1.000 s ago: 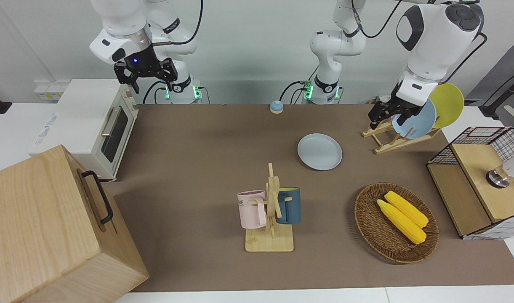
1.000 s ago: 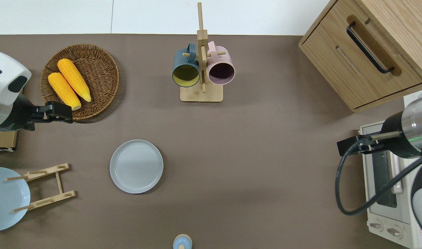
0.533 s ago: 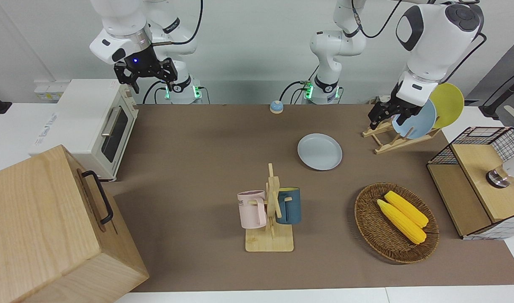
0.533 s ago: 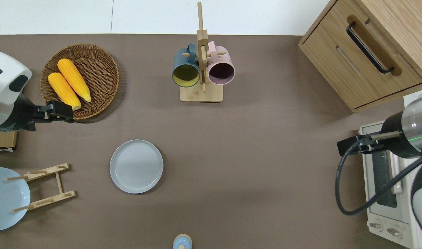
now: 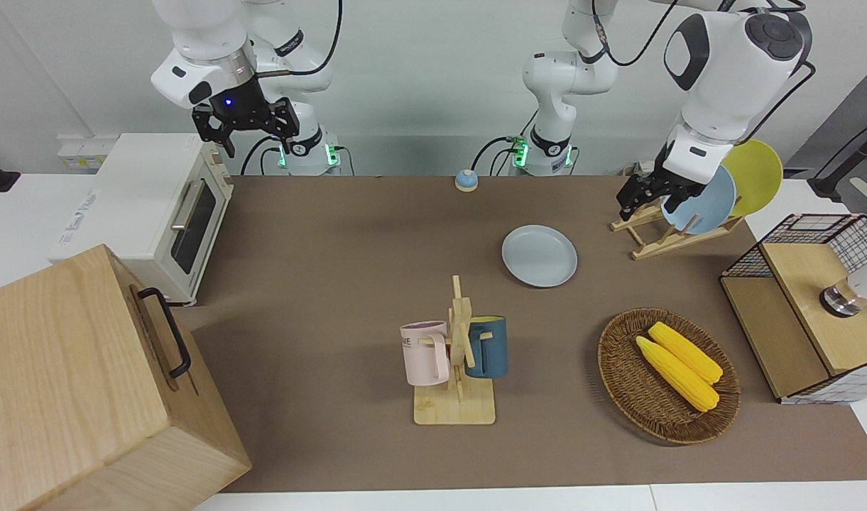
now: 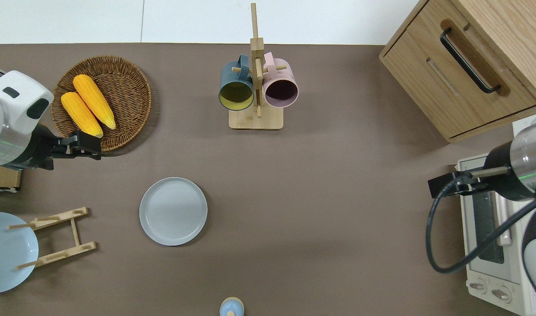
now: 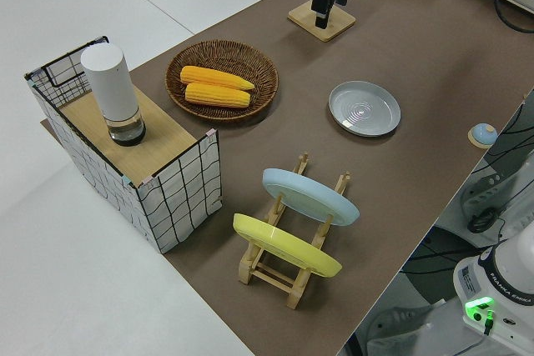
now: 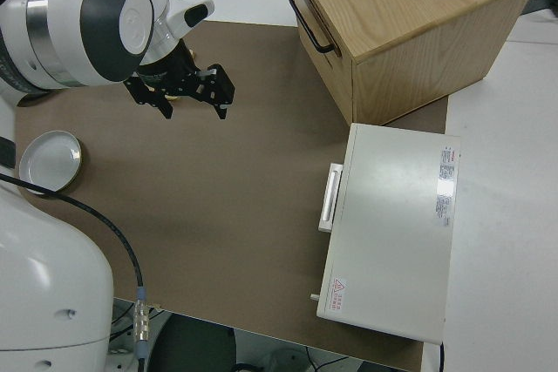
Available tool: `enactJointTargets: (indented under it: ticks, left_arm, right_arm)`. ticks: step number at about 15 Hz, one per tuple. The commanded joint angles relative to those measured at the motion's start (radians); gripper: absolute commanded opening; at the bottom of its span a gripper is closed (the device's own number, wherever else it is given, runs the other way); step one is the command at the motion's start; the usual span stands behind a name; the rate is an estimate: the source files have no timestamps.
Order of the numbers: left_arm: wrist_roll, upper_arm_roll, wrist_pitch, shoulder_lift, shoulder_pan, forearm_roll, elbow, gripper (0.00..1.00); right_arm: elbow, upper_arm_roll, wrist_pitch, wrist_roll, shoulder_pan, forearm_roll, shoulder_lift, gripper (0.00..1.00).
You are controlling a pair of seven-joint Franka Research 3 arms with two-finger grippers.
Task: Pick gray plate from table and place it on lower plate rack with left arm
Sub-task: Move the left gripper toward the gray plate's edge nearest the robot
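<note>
The gray plate (image 5: 540,255) lies flat on the brown table (image 5: 334,248), about mid-table toward the left arm's end; it also shows in the overhead view (image 6: 173,211). The light-wood plate rack (image 5: 678,241) stands beside it, closer to that end, and shows in the overhead view (image 6: 74,230). Its upper slots hold a sky-blue plate (image 5: 703,202) and a yellow plate (image 5: 756,174); its lower slots are bare. My left gripper (image 5: 646,199) is open and empty, up in the air over the table by the wicker basket's rim (image 6: 85,147). The right arm is parked, gripper (image 5: 245,131) open.
A wicker basket (image 5: 621,369) with two corn cobs sits farther from the robots than the rack. A mug tree (image 5: 456,355) holds a pink and a blue cup. A wire crate (image 5: 809,305), a toaster oven (image 5: 149,206), a wooden cabinet (image 5: 85,383) and a small blue bell (image 5: 466,180) stand around.
My left gripper has come down a little. The gray plate and the right arm have not moved.
</note>
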State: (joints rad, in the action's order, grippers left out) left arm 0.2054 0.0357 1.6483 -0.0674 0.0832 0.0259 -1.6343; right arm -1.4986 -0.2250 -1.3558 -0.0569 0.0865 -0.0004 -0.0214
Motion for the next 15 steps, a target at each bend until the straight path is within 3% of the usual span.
enactJointTargets:
  ticks: [1,8,15]
  left_arm:
    - [0.009,-0.005,0.111,0.043,0.003,0.012,-0.145,0.99]
    - [0.003,-0.005,0.381,0.127,0.015,0.012,-0.435,0.99]
    - [0.014,-0.008,0.462,0.146,0.021,0.016,-0.602,0.99]
  right_arm:
    - [0.006,-0.007,0.015,0.003,0.015,0.003,-0.005,0.99]
    - [0.006,-0.007,0.015,0.003,0.013,0.003,-0.005,0.987]
    - [0.006,-0.007,0.015,0.003,0.015,0.003,-0.005,0.99]
